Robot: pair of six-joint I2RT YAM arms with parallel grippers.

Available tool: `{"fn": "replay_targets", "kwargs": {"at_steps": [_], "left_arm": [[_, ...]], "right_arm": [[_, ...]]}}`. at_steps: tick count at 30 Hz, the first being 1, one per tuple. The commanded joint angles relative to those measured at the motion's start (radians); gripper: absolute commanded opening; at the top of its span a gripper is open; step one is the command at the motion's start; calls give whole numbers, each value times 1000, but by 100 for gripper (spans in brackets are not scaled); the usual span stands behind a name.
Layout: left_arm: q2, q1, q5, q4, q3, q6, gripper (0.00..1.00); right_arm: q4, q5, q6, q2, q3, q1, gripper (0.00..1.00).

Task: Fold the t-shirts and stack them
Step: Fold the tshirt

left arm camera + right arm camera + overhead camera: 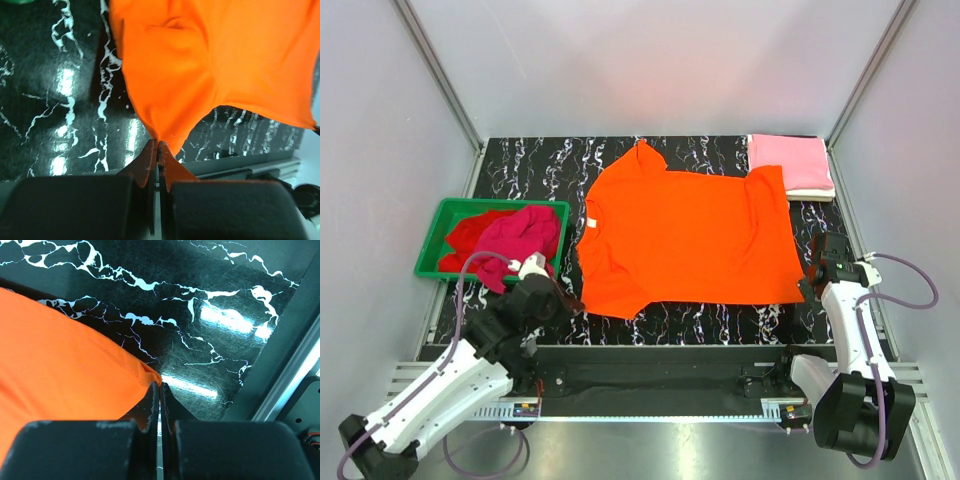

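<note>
- orange t-shirt (690, 240): spread open and nearly flat in the middle of the table (520, 165), collar to the left, hem to the right, one sleeve pointing to the far side and one to the near side
- left gripper (157, 146): fingers pressed together on a pinch of the orange cloth at the near-left sleeve; the cloth draws up to a point between them
- right gripper (160, 386): fingers likewise closed, nipping the near-right hem corner of the same shirt; the stitched hem runs right up to the tips
- pink t-shirt (790, 162): folded into a neat rectangle at the far right corner, just beside the orange shirt's far hem corner; it lies on a cream-white t-shirt (810, 194), of which only a thin near edge shows
- green bin (430, 255): at the left of the table, apart from the orange shirt; inside lie a crumpled crimson-magenta t-shirt (520, 235) (heaped against the right wall and over the near rim) and a red t-shirt (465, 235) beneath and to its left
</note>
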Motion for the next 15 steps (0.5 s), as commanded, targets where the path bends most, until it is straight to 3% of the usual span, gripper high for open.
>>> {"fn": "replay_targets", "kwargs": {"at_steps": [1,7,15], "left_arm": [[23,-73,-161,-29,55,-85,0],[8,-175,-250,-97,69,-165,0],[-34,-195,-331,-212,115,-205,0]], "right_arm": [[9,71,17,-4,19,-3,0],[15,103,24,-54,19,-3,0],[18,74,21,-58,6,-3,0]]}}
